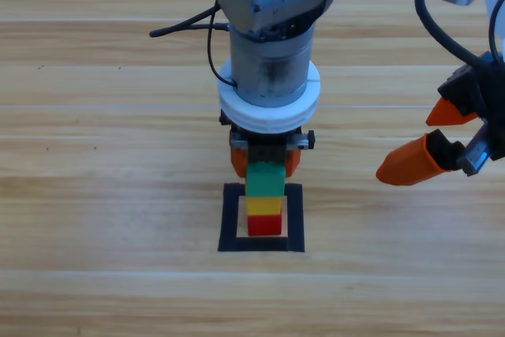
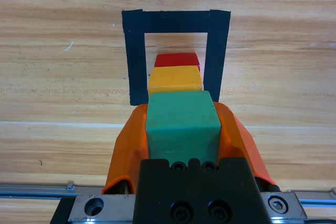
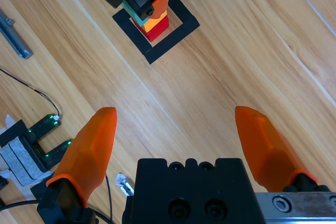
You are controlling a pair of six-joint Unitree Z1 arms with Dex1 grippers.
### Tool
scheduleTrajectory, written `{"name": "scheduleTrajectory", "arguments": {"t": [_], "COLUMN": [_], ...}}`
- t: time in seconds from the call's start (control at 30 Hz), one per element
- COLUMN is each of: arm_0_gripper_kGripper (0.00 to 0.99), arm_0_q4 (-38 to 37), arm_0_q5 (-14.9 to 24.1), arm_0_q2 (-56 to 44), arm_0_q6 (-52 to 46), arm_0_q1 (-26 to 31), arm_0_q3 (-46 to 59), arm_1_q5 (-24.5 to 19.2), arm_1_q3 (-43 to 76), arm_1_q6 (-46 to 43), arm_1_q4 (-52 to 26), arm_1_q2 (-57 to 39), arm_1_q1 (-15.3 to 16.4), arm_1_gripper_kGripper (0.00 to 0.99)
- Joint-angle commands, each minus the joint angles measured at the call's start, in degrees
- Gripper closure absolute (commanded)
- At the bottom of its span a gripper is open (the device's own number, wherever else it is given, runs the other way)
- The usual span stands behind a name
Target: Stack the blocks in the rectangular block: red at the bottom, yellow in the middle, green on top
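High view: left claw grips green atop stack inside rectangular block.

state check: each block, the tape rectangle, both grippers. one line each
red block: on the wood inside the tape rectangle, bottom of the stack.
yellow block: on the red block, middle.
green block: on the yellow block, top, between the left gripper's jaws.
tape rectangle: flat on the table, stack inside it.
left gripper: shut on the green block.
right gripper: open, empty, off to the right.
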Motion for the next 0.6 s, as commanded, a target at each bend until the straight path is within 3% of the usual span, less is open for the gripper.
{"name": "scheduleTrajectory", "arguments": {"t": [0.03, 0.13, 0.2, 0.27, 0.6], "arm_0_gripper_kGripper": [0.99, 0.952, 0.393, 0.197, 0.04], "arm_0_q4": [-0.7, -0.7, -0.79, -0.96, -1.23], "arm_0_q5": [-0.12, 0.06, 0.06, 0.06, 0.06], "arm_0_q2": [0.88, 0.35, -0.09, -0.27, -1.15], "arm_0_q6": [-0.45, -0.63, -0.89, -0.98, -1.33], "arm_0_q1": [-0.84, -0.84, -0.84, -0.84, -1.02], "arm_0_q3": [1.85, 2.29, 2.29, 2.38, 2.55], "arm_1_q5": [1.07, 1.07, 1.07, 1.07, 1.07], "arm_1_q3": [0.77, 0.77, 0.77, 0.77, 0.77], "arm_1_q6": [0.21, 0.21, 0.21, 0.21, 0.21], "arm_1_q4": [-0.88, -0.88, -0.88, -0.88, -0.88], "arm_1_q2": [2.53, 2.53, 2.62, 2.62, 2.62], "arm_1_q1": [-1.45, -1.45, -1.45, -1.45, -1.45], "arm_1_gripper_kGripper": [0.0, 0.0, 0.0, 0.0, 0.0]}}
